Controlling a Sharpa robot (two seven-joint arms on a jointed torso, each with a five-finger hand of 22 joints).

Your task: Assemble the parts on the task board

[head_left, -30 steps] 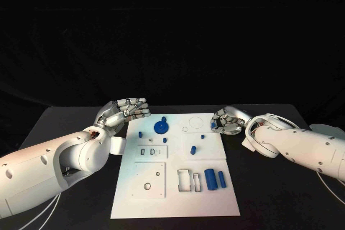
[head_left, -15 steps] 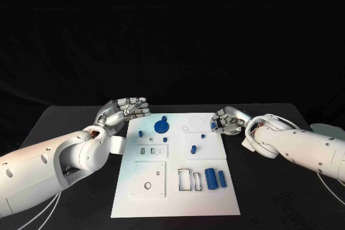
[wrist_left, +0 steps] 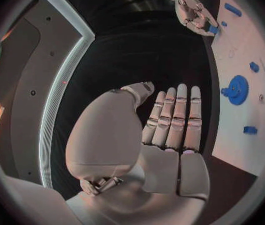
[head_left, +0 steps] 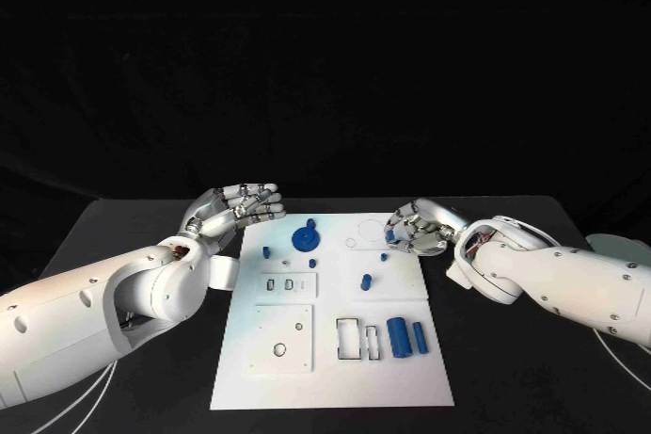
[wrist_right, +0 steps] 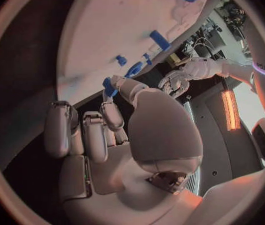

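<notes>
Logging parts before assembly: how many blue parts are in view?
8. Gear; two small parts by it; two more to their right; two cylinders nearest the robot; one part in the right hand's fingers. Others may be hidden.

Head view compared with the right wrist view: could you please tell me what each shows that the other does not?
Head view: two blue cylinders lying side by side towards the task board's near edge. Right wrist view: the right hand seen from behind, its thumb and a finger pinching a small blue part. Both: the board, that pinched part, and the empty left hand beyond the board's far corner.
</notes>
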